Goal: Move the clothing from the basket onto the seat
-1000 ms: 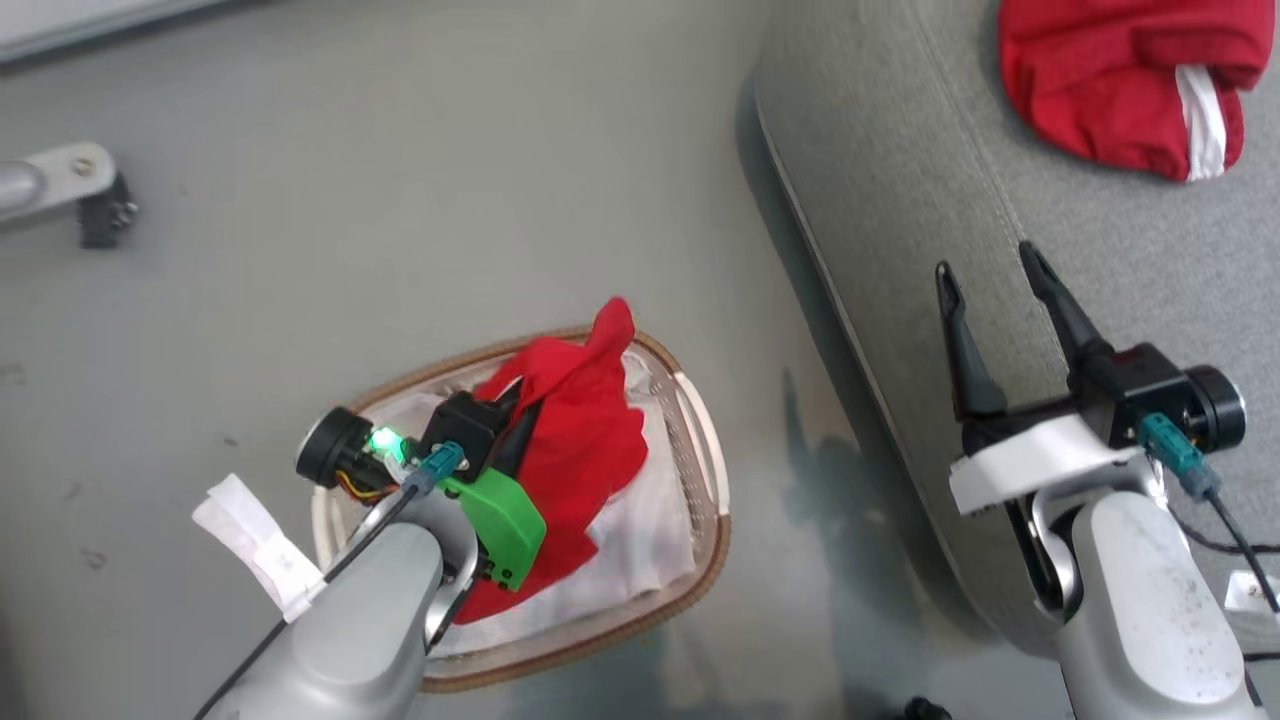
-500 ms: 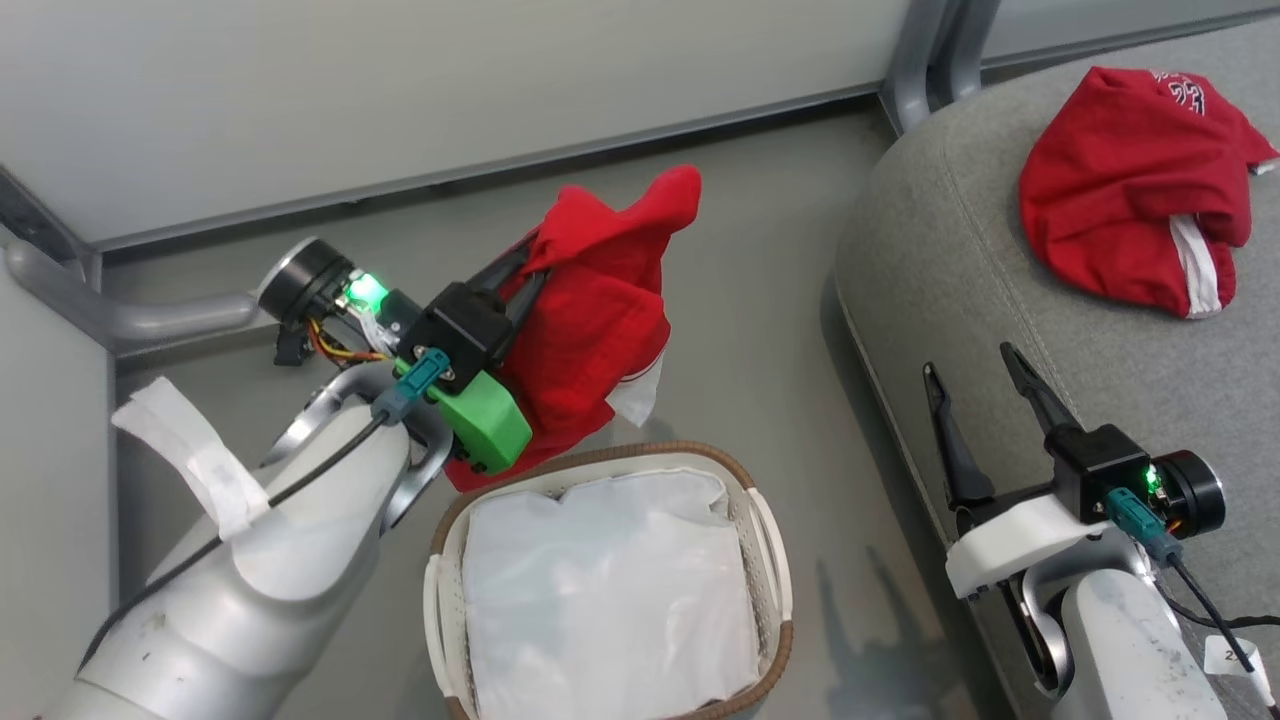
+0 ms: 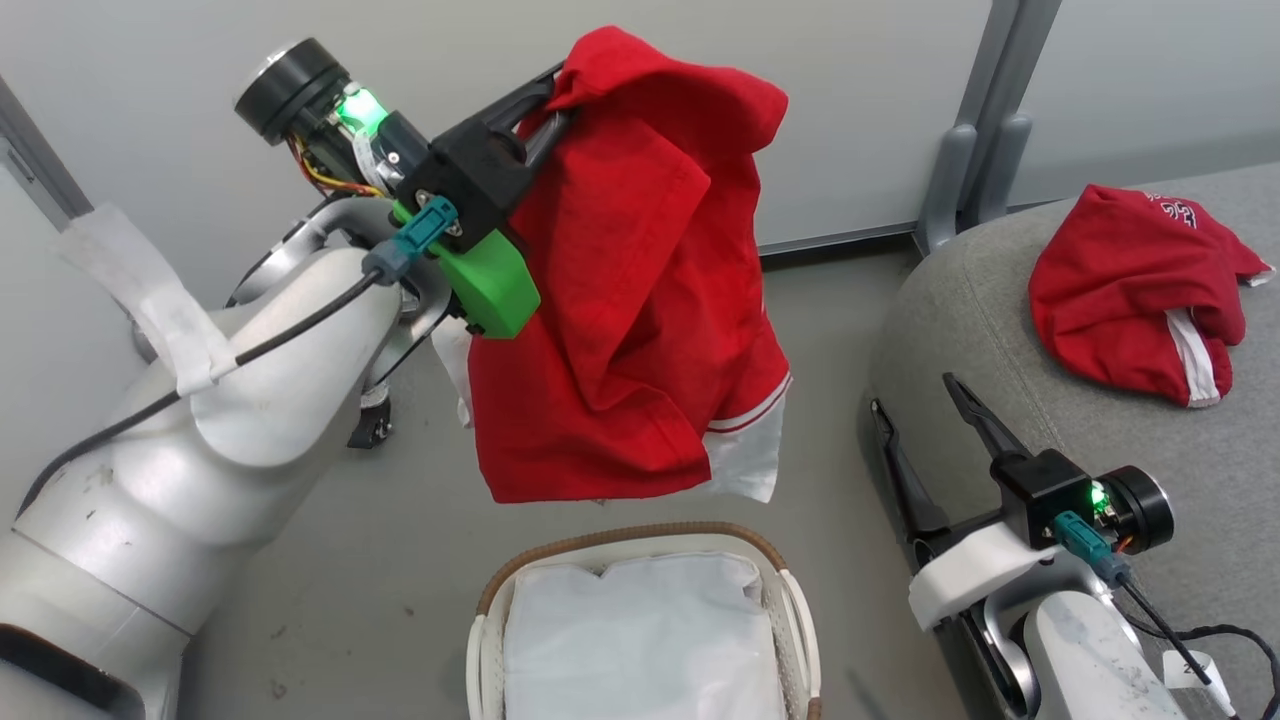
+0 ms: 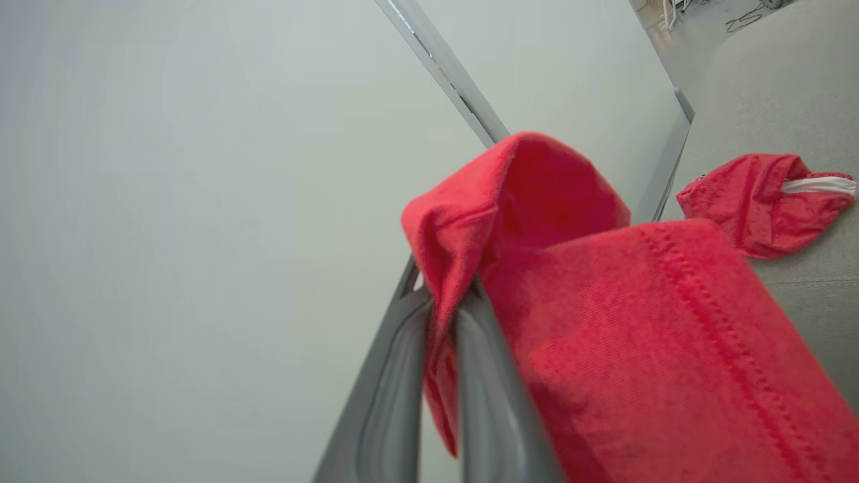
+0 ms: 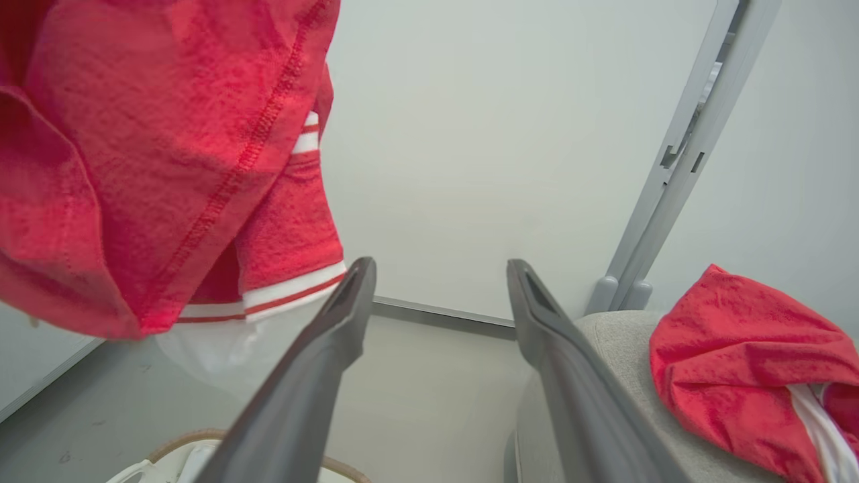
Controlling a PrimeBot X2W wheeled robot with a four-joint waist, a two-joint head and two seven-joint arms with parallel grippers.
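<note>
My left gripper [image 3: 558, 92] is shut on a fold of a red garment [image 3: 620, 300], which hangs in the air above the basket [image 3: 620, 541]. The garment's lower hem has white-striped trim. In the left wrist view the gripper [image 4: 446, 298] pinches the red garment [image 4: 637, 349] between its fingers. The basket holds a white liner [image 3: 640, 640]. A second red garment [image 3: 1130, 290] with a white stripe and dark lettering lies crumpled on the grey seat [image 3: 960, 320]. My right gripper [image 3: 912, 395] is open at the seat's near edge, with nothing between its fingers [image 5: 441, 268].
A pale wall panel stands behind the hanging garment. A grey metal post [image 3: 975, 120] rises at the seat's far corner. Grey floor [image 3: 380, 560] lies left of the basket. The seat's cushion has free room around the crumpled garment.
My left gripper has lifted the red garment out of the basket and higher into the air. The head camera has tilted up. The right gripper stays open by the seat.
</note>
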